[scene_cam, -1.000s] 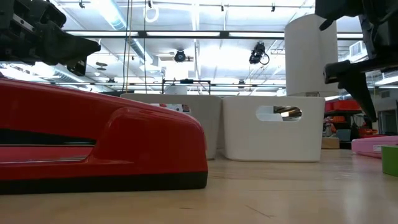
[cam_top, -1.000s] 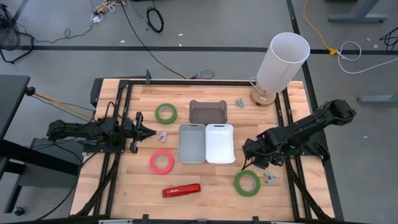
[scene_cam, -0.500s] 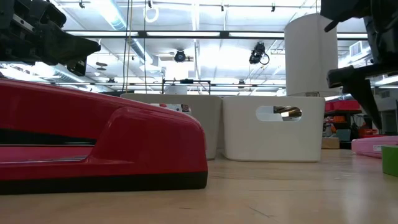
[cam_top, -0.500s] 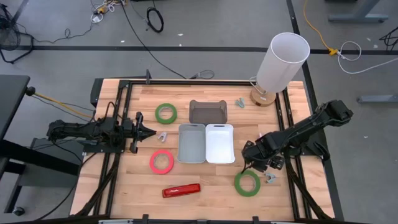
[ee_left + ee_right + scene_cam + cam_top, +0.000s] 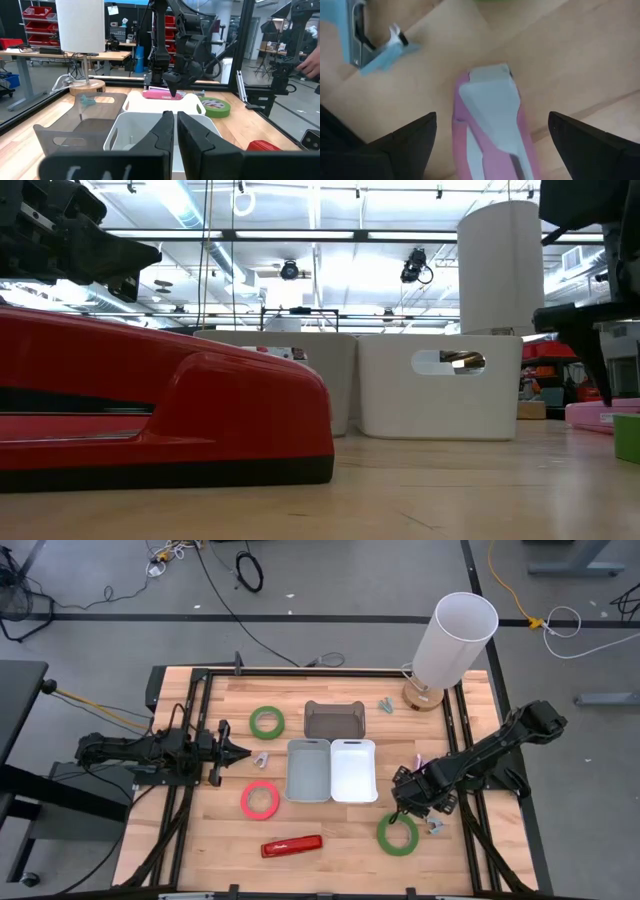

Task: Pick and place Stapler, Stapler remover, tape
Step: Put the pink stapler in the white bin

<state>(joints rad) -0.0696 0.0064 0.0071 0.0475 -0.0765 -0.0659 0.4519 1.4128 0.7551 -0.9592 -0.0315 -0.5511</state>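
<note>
Lowering over the last second, the right gripper (image 5: 415, 802) has slid toward the frame's bottom, fingers spread wide above a pink stapler (image 5: 492, 125) at lower right. Just below lie a green tape roll (image 5: 398, 834) and a blue staple remover (image 5: 372, 37). The step in hand looks like grasping that stapler; next it must descend and close. Farther up sit three bins (image 5: 330, 770). Left gripper (image 5: 245, 751) waits closed, mid-left. No writing is readable.
</note>
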